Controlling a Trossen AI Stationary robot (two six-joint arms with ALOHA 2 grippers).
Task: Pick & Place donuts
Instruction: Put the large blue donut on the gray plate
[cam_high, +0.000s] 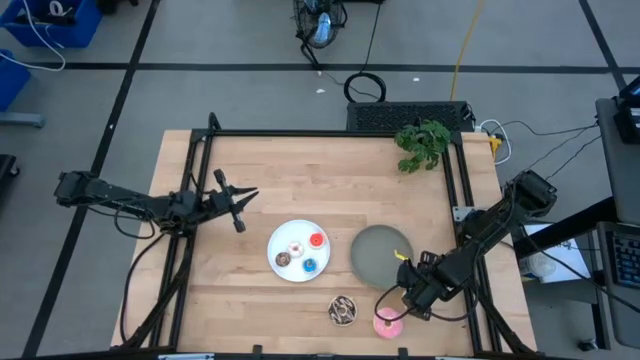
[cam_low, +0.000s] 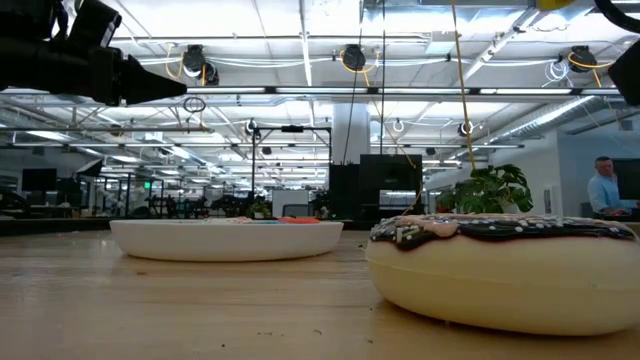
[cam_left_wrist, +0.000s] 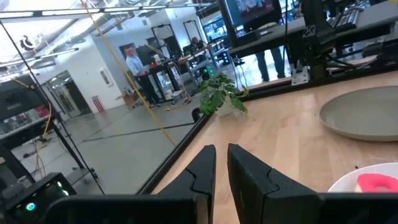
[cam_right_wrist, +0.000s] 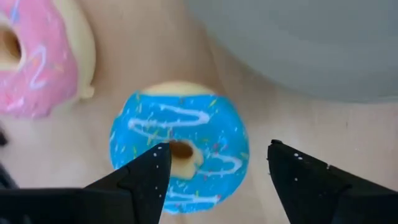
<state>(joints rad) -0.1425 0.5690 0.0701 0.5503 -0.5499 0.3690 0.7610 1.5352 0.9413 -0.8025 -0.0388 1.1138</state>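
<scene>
From above, four tiny donuts (cam_high: 299, 253) sit on the white plate (cam_high: 276, 243) at centre (grey plate (cam_high: 380, 254) bare), left gripper (cam_high: 243, 195) closed and idle at left; right wrist view: right gripper (cam_right_wrist: 214, 171) open astride the blue donut (cam_right_wrist: 180, 150), pink donut (cam_right_wrist: 37, 56) upper left, so larger ones remain.

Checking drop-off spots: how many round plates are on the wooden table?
2. A white round plate mid-table holds tiny donuts; a grey round plate sits right of it, near the open right gripper.
</scene>
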